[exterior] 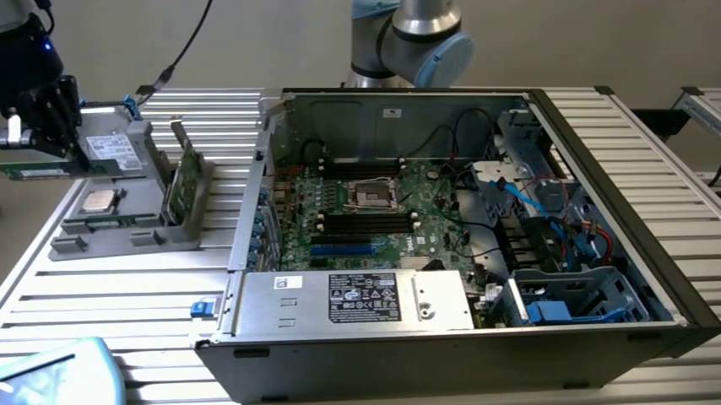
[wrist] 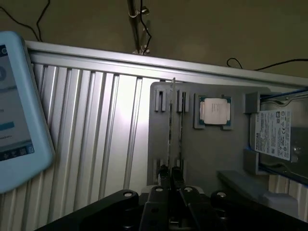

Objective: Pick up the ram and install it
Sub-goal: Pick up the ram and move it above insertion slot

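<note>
Gripper (wrist: 171,176) is pinched narrow on the ram (exterior: 40,171), gripping its upper edge. My read is that this keeps the stick level and leaves its lower edge free for a slot. The ram looks to hang clear of the grey tray (wrist: 207,154). In the exterior view it's at 9 o'clock from the open case (exterior: 338,118), well apart from the motherboard (exterior: 394,198). Not yet installed.

A slatted metal table (exterior: 135,295) carries a grey tray (exterior: 104,241) — and an open computer case (exterior: 451,364).
</note>
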Tool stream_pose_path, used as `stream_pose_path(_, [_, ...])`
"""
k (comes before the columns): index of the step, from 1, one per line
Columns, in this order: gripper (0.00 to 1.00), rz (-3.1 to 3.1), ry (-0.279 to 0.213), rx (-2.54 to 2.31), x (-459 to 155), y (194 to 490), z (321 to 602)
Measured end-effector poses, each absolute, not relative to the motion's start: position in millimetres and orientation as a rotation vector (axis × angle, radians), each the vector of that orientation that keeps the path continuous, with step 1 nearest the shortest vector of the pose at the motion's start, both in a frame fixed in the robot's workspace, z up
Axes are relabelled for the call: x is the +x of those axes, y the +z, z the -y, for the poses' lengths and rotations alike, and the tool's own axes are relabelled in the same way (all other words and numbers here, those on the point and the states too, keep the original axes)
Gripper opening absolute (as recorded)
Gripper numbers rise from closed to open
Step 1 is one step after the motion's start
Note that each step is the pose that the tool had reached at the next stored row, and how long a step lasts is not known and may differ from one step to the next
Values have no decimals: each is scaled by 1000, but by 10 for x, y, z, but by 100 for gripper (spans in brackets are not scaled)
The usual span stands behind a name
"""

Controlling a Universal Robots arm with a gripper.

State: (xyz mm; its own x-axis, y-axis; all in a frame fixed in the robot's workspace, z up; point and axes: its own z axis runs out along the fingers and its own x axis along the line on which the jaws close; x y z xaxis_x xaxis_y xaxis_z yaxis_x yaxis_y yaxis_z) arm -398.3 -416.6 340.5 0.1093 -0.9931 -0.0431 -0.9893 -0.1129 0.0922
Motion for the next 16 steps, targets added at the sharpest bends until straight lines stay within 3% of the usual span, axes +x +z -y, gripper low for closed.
stream_pose_path(16, [14, 2037, -215, 2276, -3606, 3784, 4183])
